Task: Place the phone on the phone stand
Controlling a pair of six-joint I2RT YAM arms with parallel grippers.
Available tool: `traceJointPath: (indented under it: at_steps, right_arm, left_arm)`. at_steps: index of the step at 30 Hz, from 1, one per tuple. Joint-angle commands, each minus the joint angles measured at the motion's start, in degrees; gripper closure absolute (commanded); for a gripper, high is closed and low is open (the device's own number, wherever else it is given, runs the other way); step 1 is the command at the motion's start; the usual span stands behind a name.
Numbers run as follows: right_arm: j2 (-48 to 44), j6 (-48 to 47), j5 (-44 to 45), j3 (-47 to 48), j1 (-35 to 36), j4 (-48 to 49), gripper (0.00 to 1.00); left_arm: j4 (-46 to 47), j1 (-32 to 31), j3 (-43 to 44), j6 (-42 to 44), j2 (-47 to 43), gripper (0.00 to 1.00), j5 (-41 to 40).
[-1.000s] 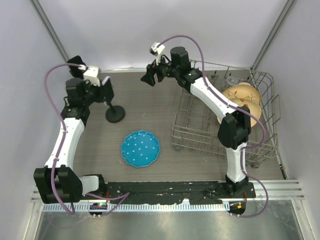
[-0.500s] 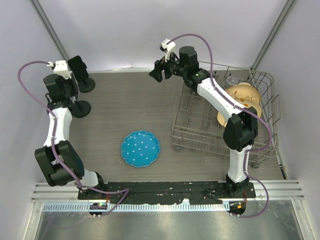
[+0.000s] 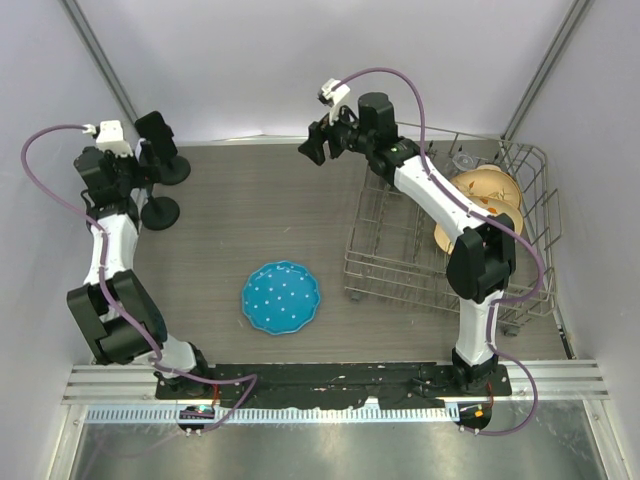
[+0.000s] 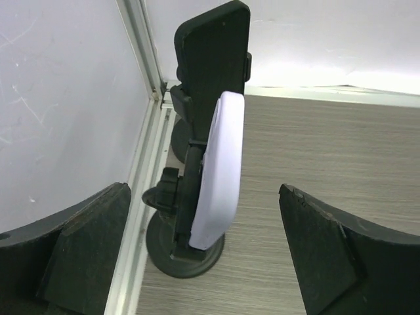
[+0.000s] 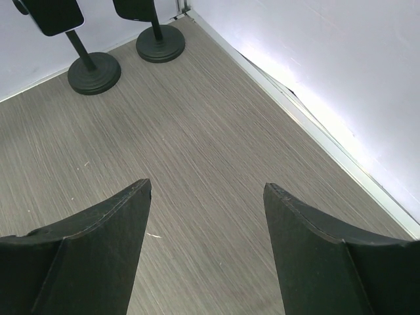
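A white phone [image 4: 220,170] rests upright in the cradle of a black phone stand [image 4: 187,252] near the left wall. My left gripper [image 4: 203,190] is open, one finger on either side of the phone and well apart from it. From above, that stand's round base [image 3: 160,213] lies just below the left gripper [image 3: 140,172]. A second black stand [image 3: 172,170] stands behind it with a dark head [image 4: 213,46]. My right gripper [image 3: 312,148] hangs open over bare table [image 5: 207,187], holding nothing.
A blue speckled plate [image 3: 280,297] lies at the table's middle front. A wire dish rack [image 3: 352,262] with wooden dishes [image 3: 485,190] fills the right side. The left wall and its metal rail [image 4: 141,177] run close beside the stands.
My left arm swung left toward the corner, and its jaws went from shut to wide open, letting go of the white phone on the stand. The right arm has barely moved.
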Motion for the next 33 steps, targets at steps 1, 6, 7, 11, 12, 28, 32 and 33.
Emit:
traceJointPath:
  at_steps: [1,6,7,11,12,28,32,33]
  right_arm:
    - [-2.1,-0.4,-1.7,0.4,-0.2,1.1,0.25]
    - [-2.9,-0.2,-1.4,0.0,-0.3,1.4,0.25]
    - [-3.2,-0.1,-1.0,-0.3,-0.2,1.6,0.25]
    - [-4.2,1.6,4.1,-0.3,-0.1,1.1,0.25]
    - [-4.6,1.7,6.7,-0.2,-0.2,0.6,0.25]
    - [-30.1,17.6,34.8,-12.9,0.9,-4.0,0.17]
    - [-47.1,20.7,38.0,-26.6,1.4,2.0,0.16]
    - [-50.8,21.3,38.6,-29.6,1.4,3.8,0.16]
  left_arm:
    - [7.4,0.3,-2.4,-6.6,-4.2,0.00,-1.2]
    - [5.9,0.3,-3.7,-19.7,-10.2,0.00,-7.8]
    - [4.2,0.3,-4.3,-22.5,-11.7,0.00,-10.1]
    - [1.1,-0.1,-11.7,-32.9,-22.0,0.00,-11.7]
    - [1.6,-0.4,-13.7,-35.0,-23.5,0.00,-10.9]
    - [14.4,-30.5,-24.9,-19.2,-35.2,0.01,13.6]
    - [13.1,-35.5,-26.4,-16.3,-41.5,0.00,14.3]
    - [13.1,-36.7,-26.6,-14.6,-42.7,0.00,14.4]
